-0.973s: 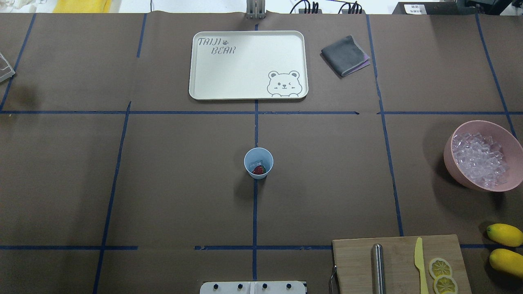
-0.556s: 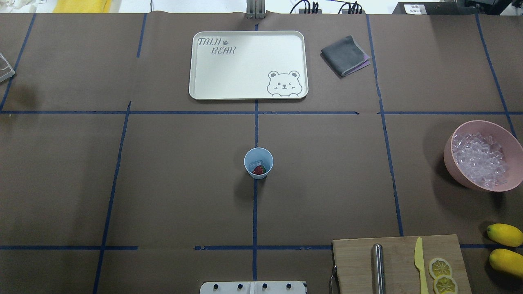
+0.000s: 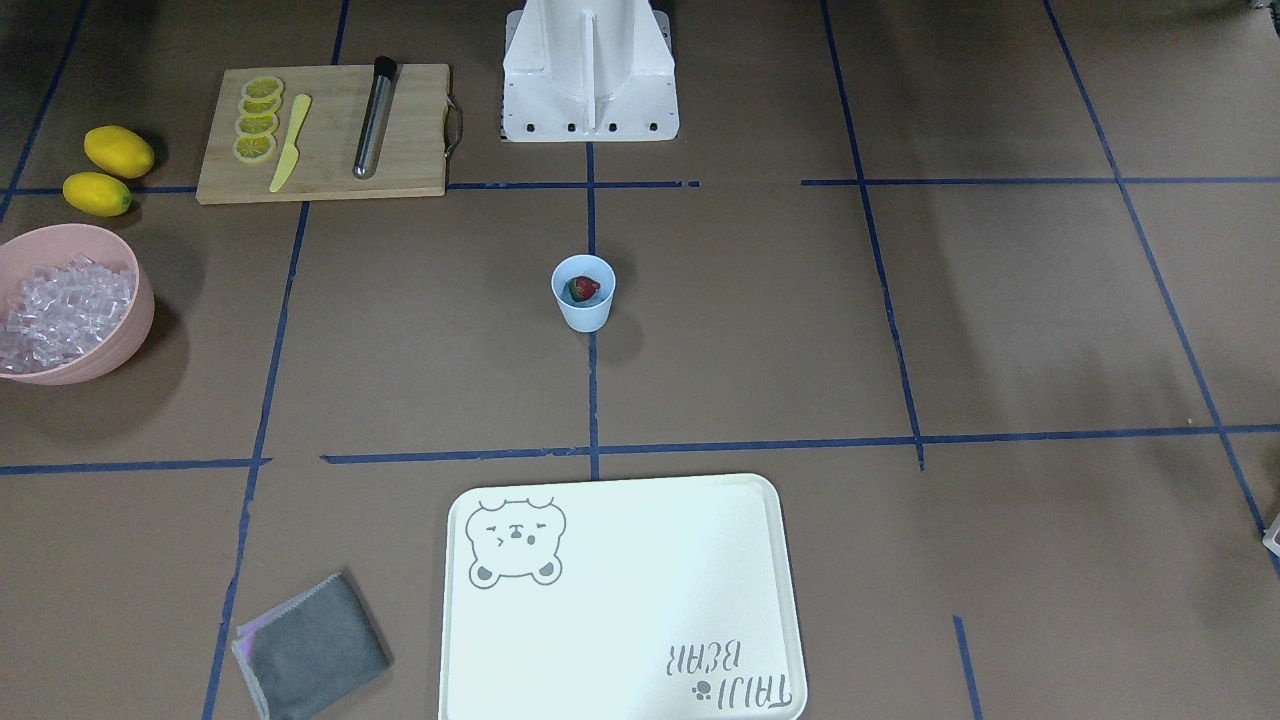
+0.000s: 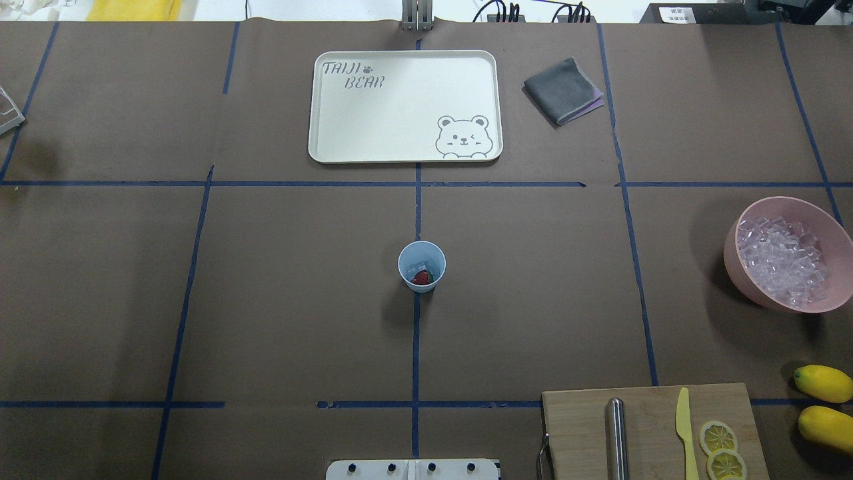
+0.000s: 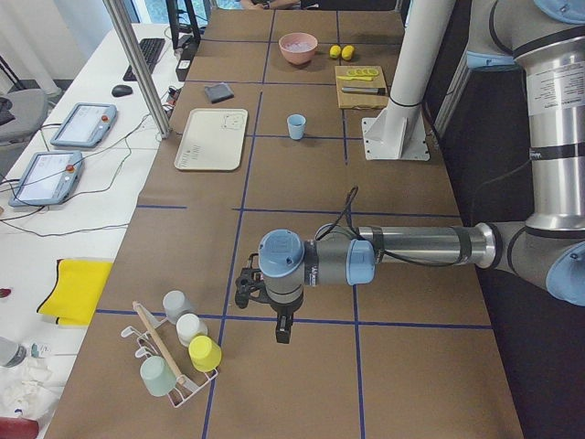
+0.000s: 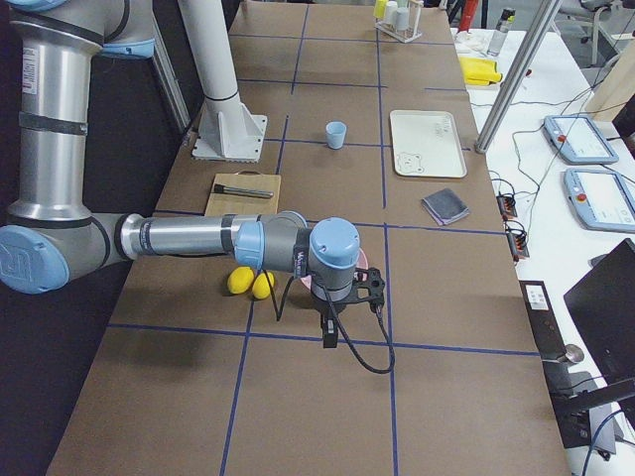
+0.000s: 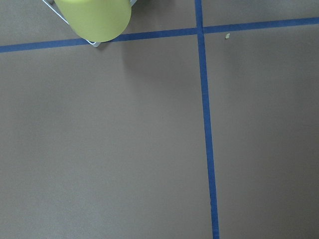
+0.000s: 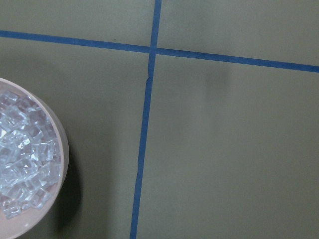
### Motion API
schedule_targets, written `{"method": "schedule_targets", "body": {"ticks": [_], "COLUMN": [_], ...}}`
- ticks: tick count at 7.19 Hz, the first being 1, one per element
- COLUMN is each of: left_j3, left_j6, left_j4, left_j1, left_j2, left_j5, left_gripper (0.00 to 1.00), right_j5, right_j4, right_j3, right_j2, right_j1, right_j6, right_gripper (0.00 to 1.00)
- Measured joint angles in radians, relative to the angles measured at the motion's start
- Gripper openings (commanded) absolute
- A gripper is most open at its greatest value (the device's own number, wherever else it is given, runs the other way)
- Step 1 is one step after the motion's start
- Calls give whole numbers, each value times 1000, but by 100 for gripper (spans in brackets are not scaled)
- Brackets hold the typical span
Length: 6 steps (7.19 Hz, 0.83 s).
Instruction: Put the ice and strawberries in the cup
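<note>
The pale-blue cup (image 4: 421,257) stands upright at the table's centre, on the blue tape line; it also shows in the front view (image 3: 583,310). A dark-red strawberry (image 4: 421,277) lies inside it, with a clear ice cube (image 4: 420,262) beside the berry. More ice (image 4: 783,260) fills the pink bowl (image 4: 826,220) at the right edge. My left gripper (image 5: 245,285) hangs far off at the table's left end, near a cup rack. My right gripper (image 6: 371,288) hovers by the pink bowl. Only the side views show them, so I cannot tell whether either is open or shut.
A white bear tray (image 4: 320,107) and a grey cloth (image 4: 563,90) lie at the far side. A wooden board (image 4: 580,427) with a metal rod, yellow knife and lemon slices sits near right, two lemons (image 4: 823,383) beside it. A yellow-green cup (image 7: 94,17) tops the left wrist view.
</note>
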Motion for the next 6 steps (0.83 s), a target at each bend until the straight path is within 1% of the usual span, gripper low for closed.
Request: {"method": "schedule_targets", "body": {"ticks": [6], "left_j3": [-9], "left_j6": [1], "left_j4": [-7], "left_j1": [0], "left_j2": [-2], "left_j5": [0], "left_gripper": [100], "right_j5": [-1], "right_j4": [0], "right_j3": [0], "right_j2": [0], "right_j1": [0], "right_j6": [1], "right_gripper": [100]}}
